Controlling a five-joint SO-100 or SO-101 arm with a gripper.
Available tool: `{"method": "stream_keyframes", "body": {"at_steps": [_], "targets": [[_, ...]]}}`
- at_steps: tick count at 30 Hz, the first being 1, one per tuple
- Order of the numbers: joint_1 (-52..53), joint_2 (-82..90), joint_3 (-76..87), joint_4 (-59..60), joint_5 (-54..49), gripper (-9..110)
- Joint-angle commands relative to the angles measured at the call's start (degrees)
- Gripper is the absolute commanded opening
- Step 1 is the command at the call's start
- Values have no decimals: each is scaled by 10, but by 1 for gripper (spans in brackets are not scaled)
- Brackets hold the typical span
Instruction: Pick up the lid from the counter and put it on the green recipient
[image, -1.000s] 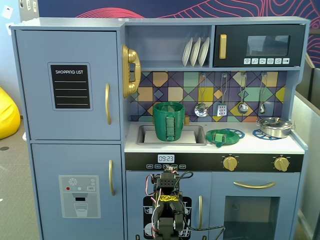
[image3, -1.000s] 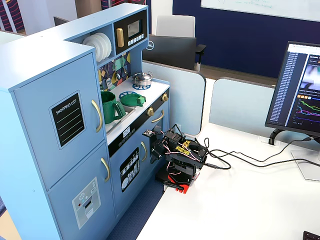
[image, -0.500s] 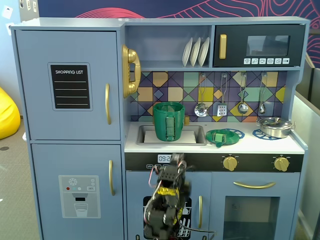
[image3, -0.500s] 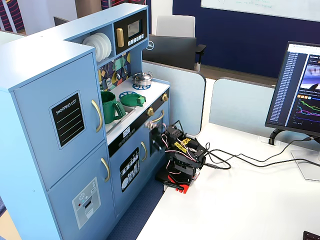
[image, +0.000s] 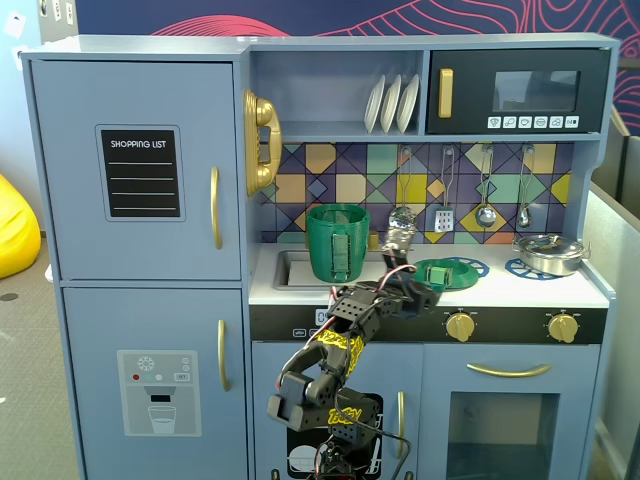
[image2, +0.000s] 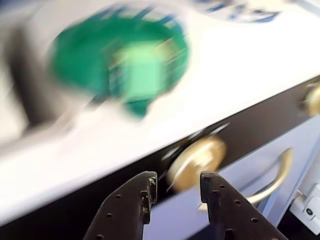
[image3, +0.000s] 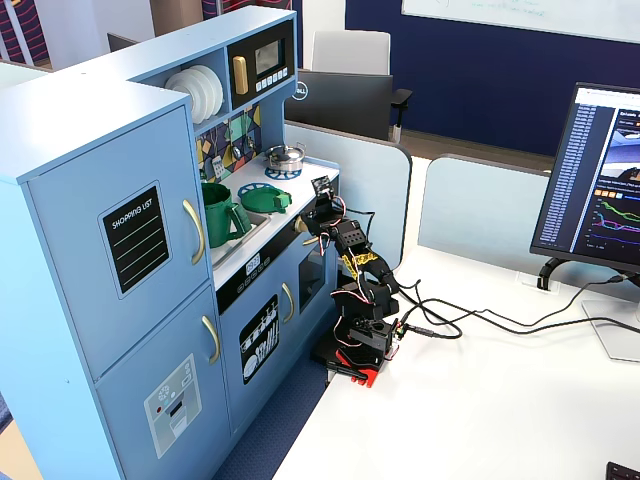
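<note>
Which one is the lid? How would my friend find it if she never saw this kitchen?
Find the white counter of the blue toy kitchen. The lid lies flat on a blue burner ring, right of the tall green pot in this fixed view. It is the only flat green disc, unlike the shiny silver pan farther right.

Wrist view — lid (image2: 120, 67) seemingly motion-blurred, edges unreadable

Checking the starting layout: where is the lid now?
In a fixed view, the lid lies on the counter, right of the green recipient, over a blue burner ring.
</note>
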Motion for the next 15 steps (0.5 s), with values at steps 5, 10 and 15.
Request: {"method": "stream_keyframes", "body": {"at_steps": [5, 10, 15], "targets": [[9, -88, -18, -190, 73, 25], [-12, -156, -33, -258, 66, 33], [-19, -241, -92, -282, 41, 35]]}}
